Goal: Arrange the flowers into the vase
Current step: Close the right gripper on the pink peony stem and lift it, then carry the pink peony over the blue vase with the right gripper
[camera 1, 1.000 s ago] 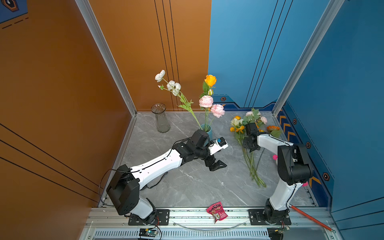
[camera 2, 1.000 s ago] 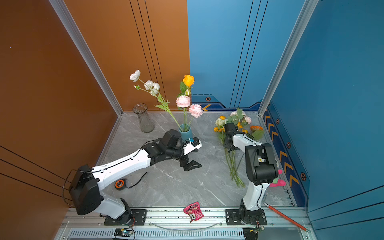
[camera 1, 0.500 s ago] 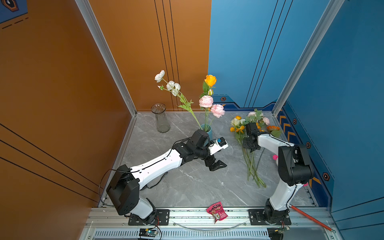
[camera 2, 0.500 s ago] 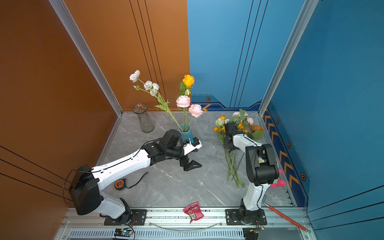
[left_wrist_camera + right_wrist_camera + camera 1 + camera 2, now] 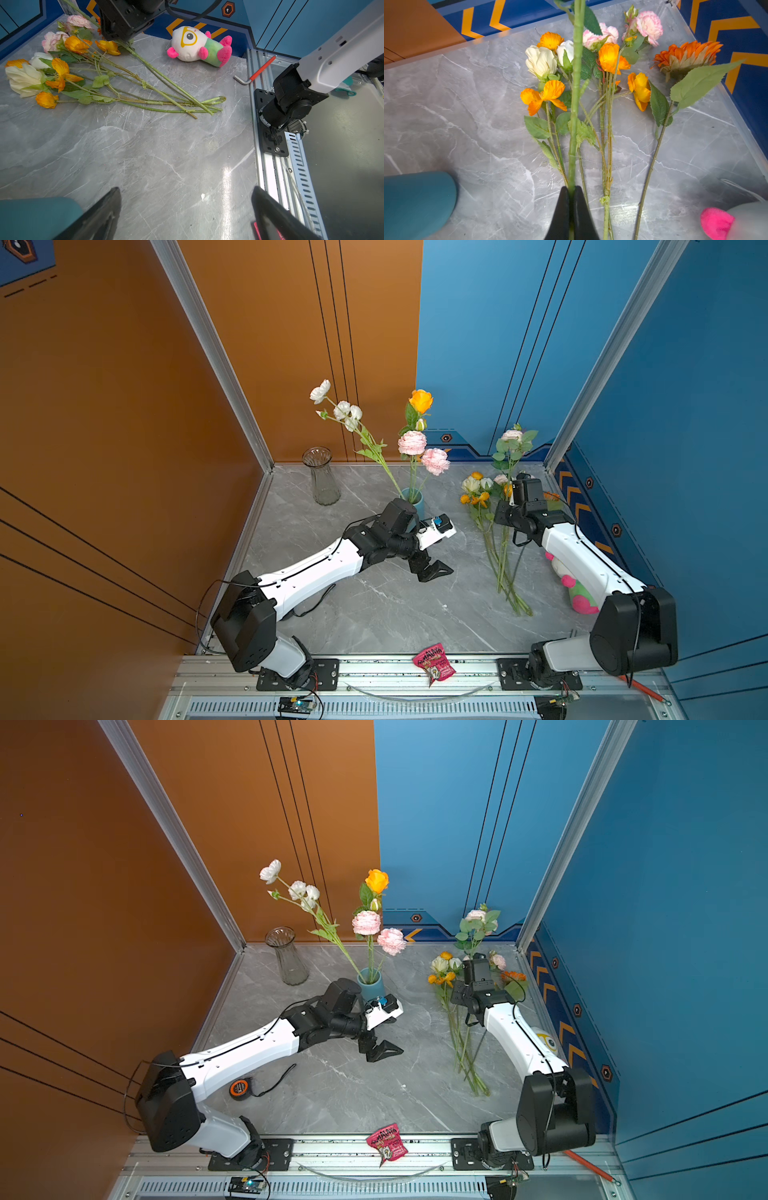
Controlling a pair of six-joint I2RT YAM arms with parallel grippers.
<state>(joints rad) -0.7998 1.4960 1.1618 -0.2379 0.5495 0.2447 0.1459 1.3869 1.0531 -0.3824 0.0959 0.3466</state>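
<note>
A teal vase (image 5: 413,499) at the middle of the table holds white, pink and orange flowers (image 5: 411,443). Several more flowers (image 5: 494,547) lie in a bunch on the right. My right gripper (image 5: 572,188) is shut on the green stem (image 5: 576,93) of one pale pink flower (image 5: 512,436). That flower is tilted up, with its bloom above the bunch. My left gripper (image 5: 430,570) hangs open and holds nothing, high over the table in front of the teal vase (image 5: 37,216). An empty glass vase (image 5: 322,477) stands at the back left.
A plush toy (image 5: 199,46) lies by the right wall beside my right arm. A red-handled hex key (image 5: 255,71) rests near the front rail. A pink snack packet (image 5: 434,664) lies on the rail. An orange tape measure (image 5: 240,1088) sits under my left arm.
My right gripper has shut on the pink flower's stem and raised it, so the bloom now stands higher than the bunch. The left arm has not moved.
</note>
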